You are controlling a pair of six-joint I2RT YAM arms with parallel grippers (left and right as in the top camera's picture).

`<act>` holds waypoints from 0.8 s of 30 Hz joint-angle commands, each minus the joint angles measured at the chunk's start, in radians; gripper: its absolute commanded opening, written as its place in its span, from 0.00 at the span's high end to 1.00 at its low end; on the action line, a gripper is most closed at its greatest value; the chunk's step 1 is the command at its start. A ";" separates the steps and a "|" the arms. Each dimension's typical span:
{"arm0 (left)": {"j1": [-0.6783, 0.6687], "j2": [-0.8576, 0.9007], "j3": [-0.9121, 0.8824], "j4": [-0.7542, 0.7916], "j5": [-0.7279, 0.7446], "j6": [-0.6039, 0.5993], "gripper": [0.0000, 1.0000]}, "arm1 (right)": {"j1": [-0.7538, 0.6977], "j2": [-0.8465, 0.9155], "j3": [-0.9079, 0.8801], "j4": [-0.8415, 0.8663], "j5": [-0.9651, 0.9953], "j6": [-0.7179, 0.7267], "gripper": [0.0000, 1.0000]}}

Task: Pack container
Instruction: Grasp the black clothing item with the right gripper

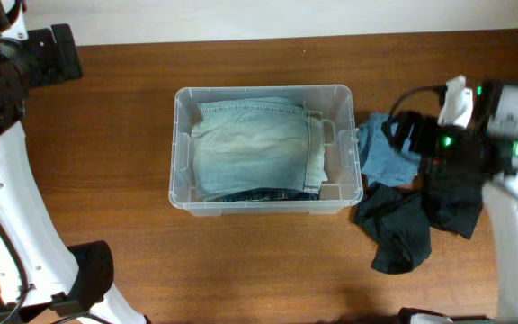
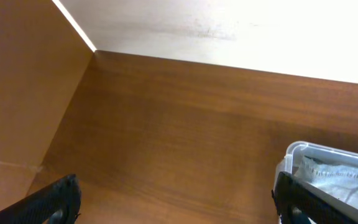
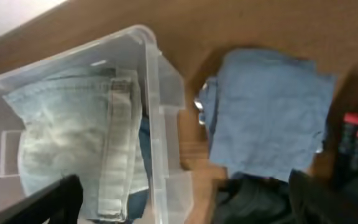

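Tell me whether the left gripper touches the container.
Apart. Overhead view: the left gripper sits far left, with bare table between it and the container.

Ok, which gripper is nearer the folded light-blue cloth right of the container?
Right. The right gripper hovers over the light-blue cloth, open. The left gripper sits past the container's opposite end, near the table's corner.

I can read no text, brand, number or sign in any of my three views. The container point(image 1: 263, 87) shows no lettering I can make out, and the folded clothes inside it and beside it on the table point(image 1: 106, 162) carry no print that is legible to me.
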 commanded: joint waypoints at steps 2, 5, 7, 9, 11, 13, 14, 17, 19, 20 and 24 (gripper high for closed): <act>0.004 -0.023 -0.002 -0.002 -0.007 -0.010 0.01 | -0.051 0.221 0.311 -0.116 0.009 -0.026 0.02; 0.004 -0.023 -0.002 -0.002 -0.007 -0.010 0.01 | -0.131 0.295 0.412 -0.174 0.066 -0.016 0.01; 0.004 -0.023 -0.002 -0.002 -0.007 -0.010 0.01 | -0.209 0.316 0.428 -0.186 0.081 -0.014 0.02; 0.004 -0.023 -0.002 -0.002 -0.007 -0.010 0.01 | -0.294 0.333 0.428 -0.195 0.080 -0.015 0.02; 0.004 -0.023 -0.002 -0.002 -0.007 -0.010 0.00 | -0.389 0.361 0.423 -0.206 0.070 -0.043 0.02; 0.004 -0.023 -0.002 -0.002 -0.007 -0.010 0.01 | -0.472 0.397 0.408 -0.214 0.023 -0.126 0.02; 0.004 -0.023 -0.002 -0.002 -0.007 -0.010 0.01 | -0.502 0.417 0.401 -0.221 0.006 -0.159 0.01; 0.004 -0.023 -0.002 -0.002 -0.007 -0.010 0.01 | -0.579 0.493 0.394 -0.260 -0.010 -0.196 0.02; 0.004 -0.023 -0.002 -0.002 -0.007 -0.010 0.01 | -0.621 0.549 0.394 -0.275 -0.051 -0.226 0.02; 0.004 -0.023 -0.002 -0.002 -0.007 -0.010 0.01 | -0.637 0.575 0.394 -0.276 -0.081 -0.248 0.02; 0.004 -0.023 -0.002 -0.002 -0.007 -0.010 0.01 | -0.645 0.677 0.393 -0.277 -0.109 -0.332 0.02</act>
